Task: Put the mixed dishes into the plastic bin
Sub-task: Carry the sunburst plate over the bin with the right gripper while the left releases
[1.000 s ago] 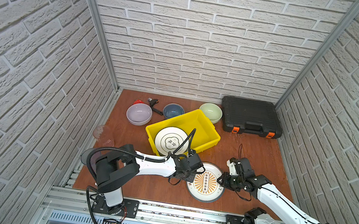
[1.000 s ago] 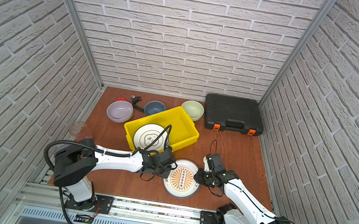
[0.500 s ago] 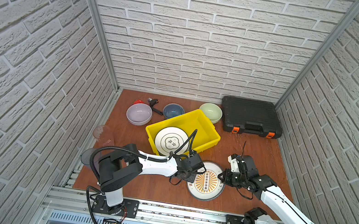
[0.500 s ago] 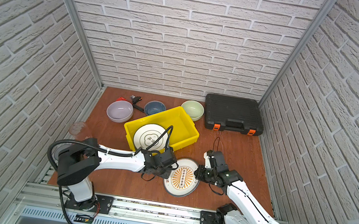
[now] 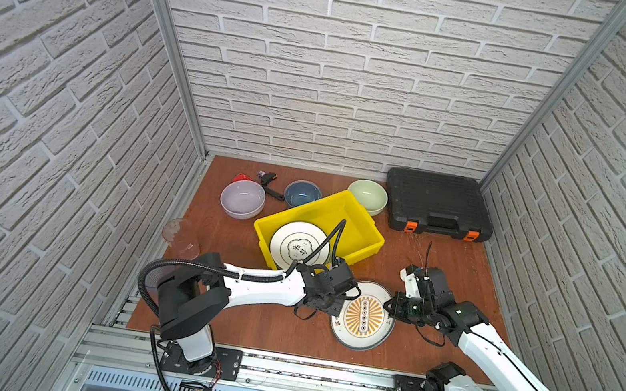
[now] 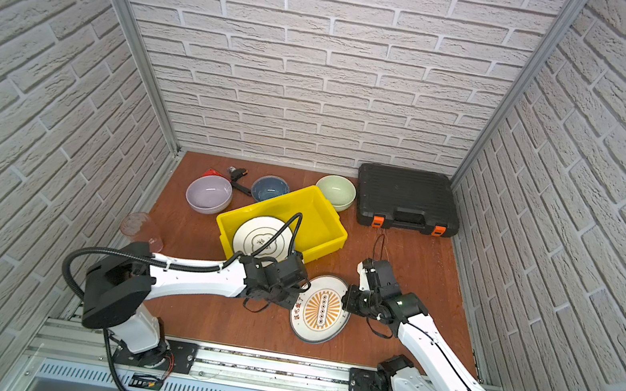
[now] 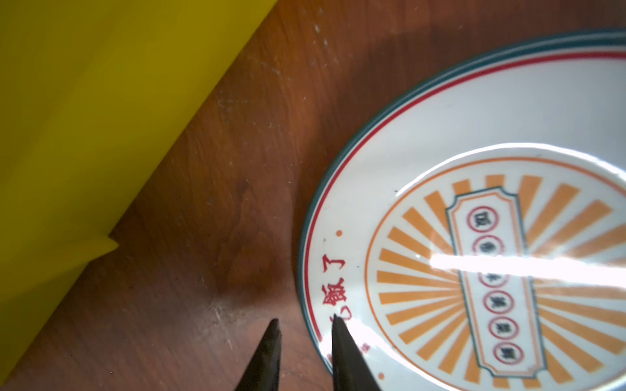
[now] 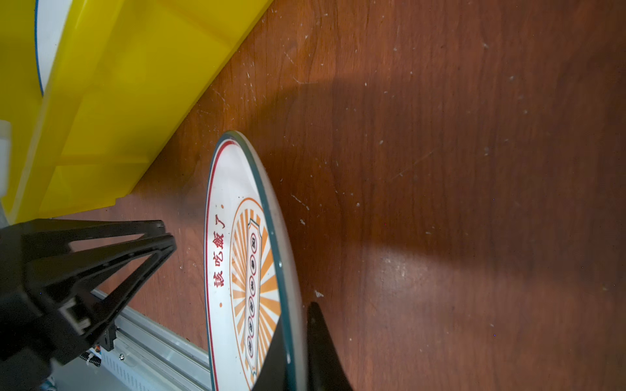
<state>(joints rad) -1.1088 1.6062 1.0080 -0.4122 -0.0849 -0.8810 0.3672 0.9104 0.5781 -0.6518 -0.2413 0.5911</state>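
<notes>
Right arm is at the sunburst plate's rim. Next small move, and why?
Probably lift the right gripper a little, raising the plate off the table. It is shut on the rim, the left gripper stands clear of the opposite edge with jaws apart, and the bin sits just beyond.

Robot test cell, laboratory type. Indicators: white brick-pattern wall panels [image 5: 361,86] enclose three sides of a reddish-brown wooden tabletop [image 5: 242,320]. Aluminium profile posts [image 5: 166,40] stand at its rear corners. A left white robot arm [image 5: 259,287] and a right white robot arm [image 5: 497,358] mount on a slotted aluminium rail [image 5: 297,371] along its front edge.
</notes>
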